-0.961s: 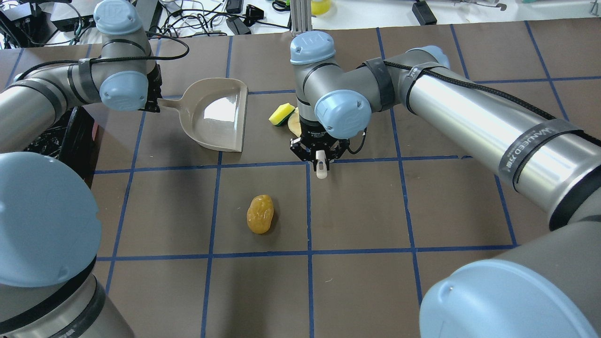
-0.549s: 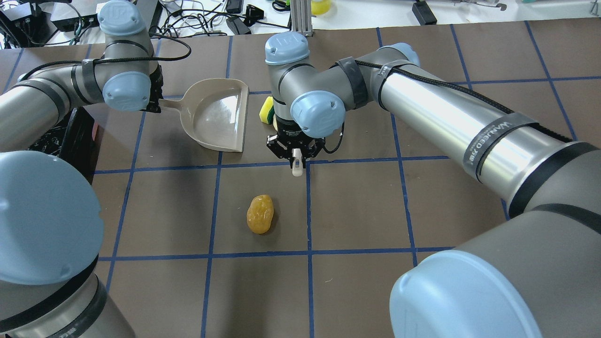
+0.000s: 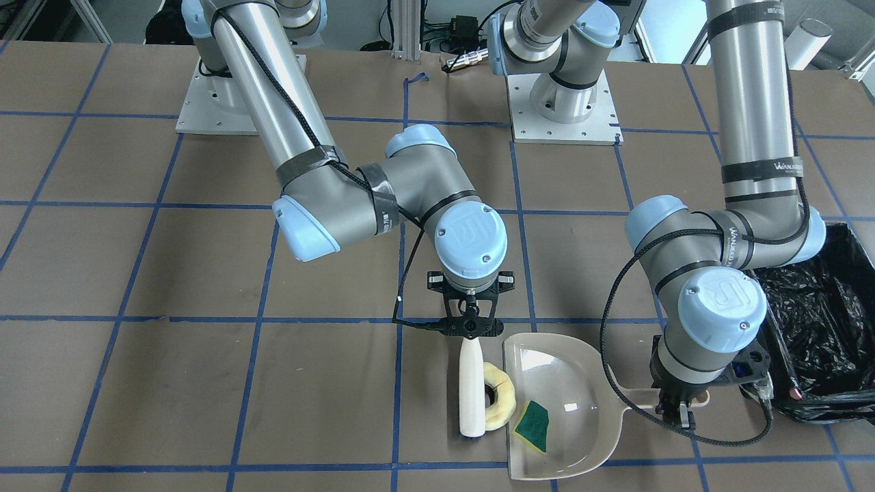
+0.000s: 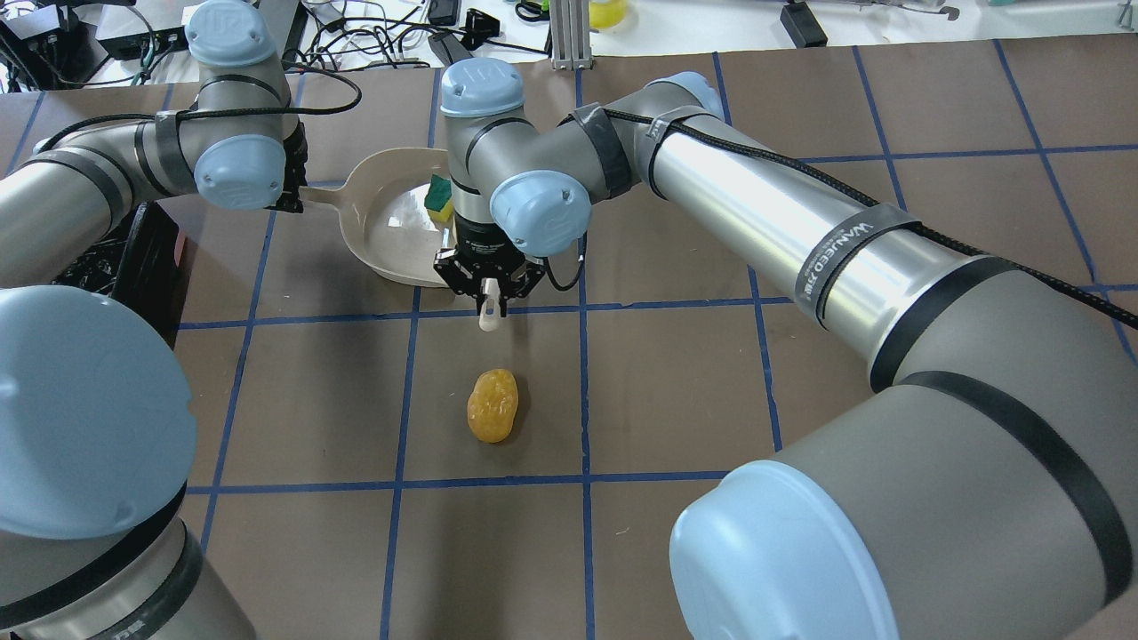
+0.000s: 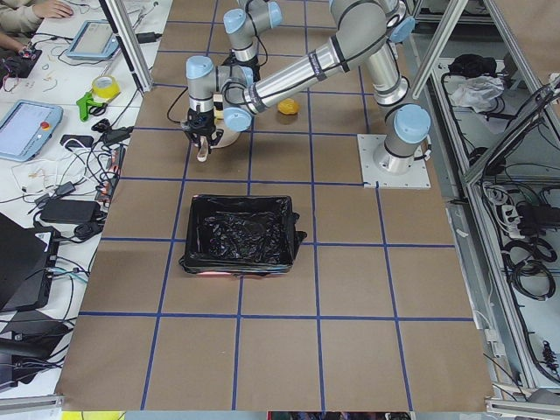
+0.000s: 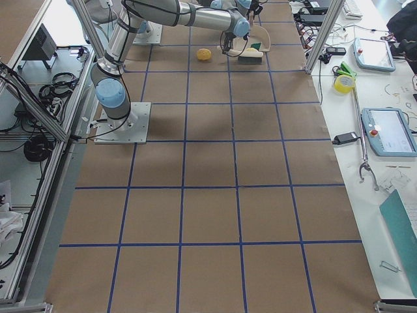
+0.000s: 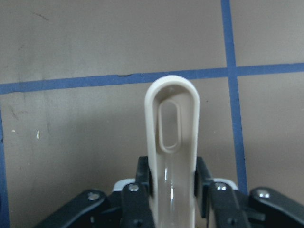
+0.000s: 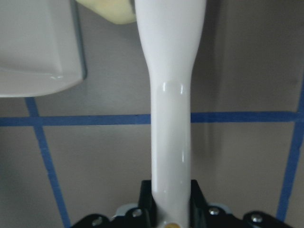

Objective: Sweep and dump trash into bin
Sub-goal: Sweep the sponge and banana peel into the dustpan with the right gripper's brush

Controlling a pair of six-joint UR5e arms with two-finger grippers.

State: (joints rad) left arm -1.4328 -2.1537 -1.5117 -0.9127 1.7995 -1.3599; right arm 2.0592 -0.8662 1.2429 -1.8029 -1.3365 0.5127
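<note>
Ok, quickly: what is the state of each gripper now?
Left gripper: shut on the dustpan handle.
Right gripper: shut on the brush handle.

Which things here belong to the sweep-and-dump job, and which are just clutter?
Job:
sponge, in the dustpan
rind slice, at its lip
potato-like lump, out on the table
brush, in right end effector
dustpan handle, in left end effector
bin

Lying about, on the side bench:
tape roll
tablet
cables
</note>
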